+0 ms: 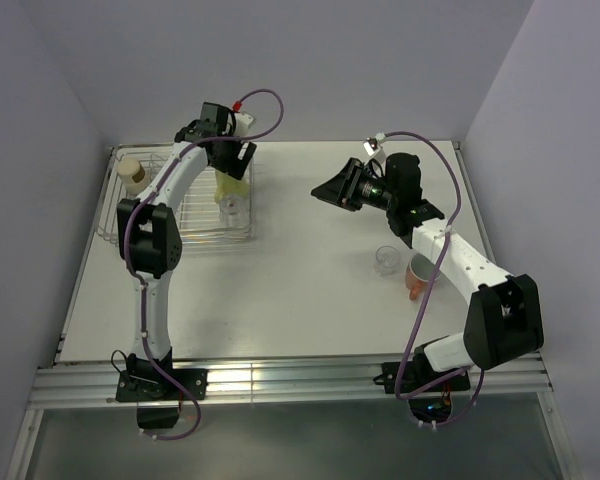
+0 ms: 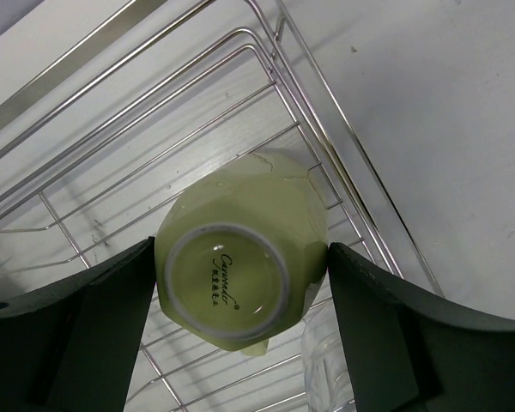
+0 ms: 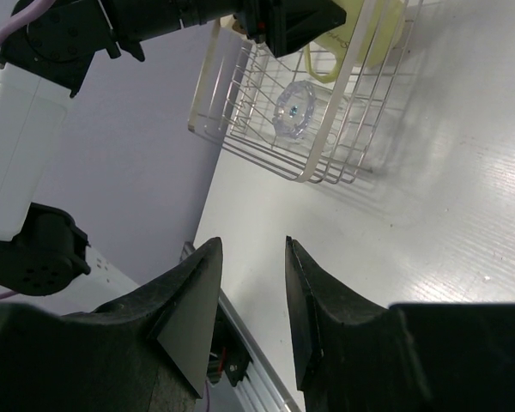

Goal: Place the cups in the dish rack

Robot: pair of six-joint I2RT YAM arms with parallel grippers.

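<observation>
The left arm rises from its base at the near edge, elbow high, and reaches over the rack [image 1: 170, 215], which sits in the far left corner of the worktop [image 1: 300, 310]. Its wrist points down at the rack's right side. The left tool [image 1: 234, 168] stands wide, a finger [image 2: 77, 335] on each side of the green mug [image 2: 240, 266]. The fingers lie right against the mug's sides, and I cannot tell whether they press it. The mug is upside down inside the rack, base up, by the right wall. A glass [image 1: 236, 211] stands in the rack just beside it, toward the near right corner. The brown cup [image 1: 131, 173] sits at the rack's far left corner.

The right arm runs from its base up the right side, then bends inward, forearm low. The right tool [image 3: 252, 249] hangs above the middle of the worktop, pointing left at the rack. Its fingers are partly apart with nothing between them.

A second glass [image 1: 386, 260] and the orange mug [image 1: 417, 277] stand on the worktop toward the right edge, touching or nearly so, the mug partly under the right forearm.

The rack hugs the left and far edges, close to the walls. Bare worktop lies between the rack's right wall and the right tool, and across the near half.
</observation>
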